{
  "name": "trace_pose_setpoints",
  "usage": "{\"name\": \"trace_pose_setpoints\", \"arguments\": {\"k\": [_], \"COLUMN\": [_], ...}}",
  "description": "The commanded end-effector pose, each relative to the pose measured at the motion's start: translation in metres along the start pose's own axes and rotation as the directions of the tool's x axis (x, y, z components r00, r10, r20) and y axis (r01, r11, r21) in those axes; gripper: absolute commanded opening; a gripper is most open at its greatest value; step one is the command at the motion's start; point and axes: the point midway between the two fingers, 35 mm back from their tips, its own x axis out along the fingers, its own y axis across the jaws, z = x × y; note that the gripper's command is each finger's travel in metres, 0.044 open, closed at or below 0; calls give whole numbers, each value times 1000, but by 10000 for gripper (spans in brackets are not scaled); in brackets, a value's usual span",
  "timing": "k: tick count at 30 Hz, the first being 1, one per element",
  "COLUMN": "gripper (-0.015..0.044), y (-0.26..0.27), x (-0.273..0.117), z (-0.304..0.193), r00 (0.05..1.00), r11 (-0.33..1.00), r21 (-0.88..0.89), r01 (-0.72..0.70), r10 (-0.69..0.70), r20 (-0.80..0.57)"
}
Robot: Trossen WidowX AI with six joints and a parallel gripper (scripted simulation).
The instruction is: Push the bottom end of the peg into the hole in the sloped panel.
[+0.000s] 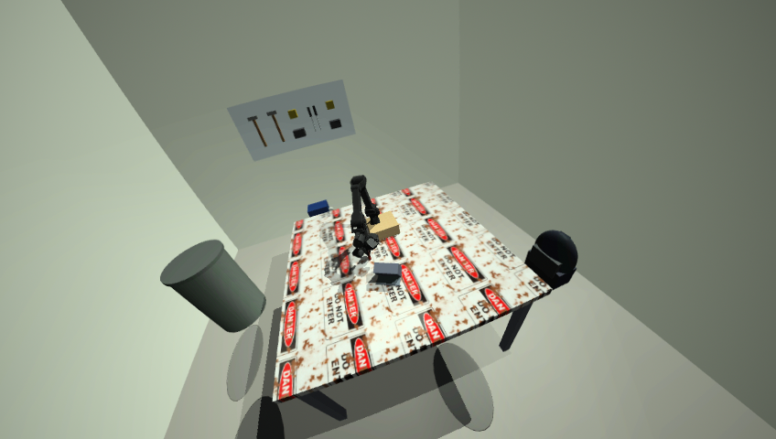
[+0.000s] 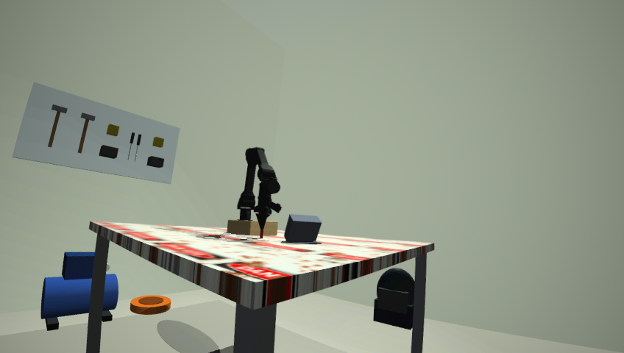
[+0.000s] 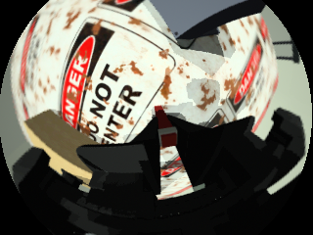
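The dark red peg [image 1: 370, 257] [image 2: 261, 234] [image 3: 168, 137] stands upright, its lower end at the table top [image 1: 446, 294] [image 2: 210, 266] as far as I can tell. It has flat sides and a squarish top in the wrist view. My gripper [image 1: 368, 254] [image 2: 261, 228] [image 3: 160, 119] points down and is shut on the peg, with one finger on each side. The grey-blue sloped panel [image 1: 387, 269] [image 2: 302, 229] [image 3: 198, 14] is a short way from the peg, at the top of the wrist view. Its hole does not show in these frames.
A tan block [image 1: 385, 226] [image 2: 238, 227] [image 3: 64, 147] lies near the arm's base. The panel stands on a thin dark base plate [image 2: 288, 242]. A dark helmet-like object [image 1: 554, 254] is beyond the table's right edge, and a grey-green bin [image 1: 215, 288] is off to the left.
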Motion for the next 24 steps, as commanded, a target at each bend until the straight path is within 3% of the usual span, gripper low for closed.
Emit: {"name": "trace_pose_setpoints", "arguments": {"k": [1,24], "gripper": [12,0], "y": [0,-2], "x": [0,-80], "z": [0,-1], "r00": [1000,1000], "r11": [1000,1000], "r21": [0,-7], "r01": [1,-6], "r10": [-1,6], "r20": [0,2]}}
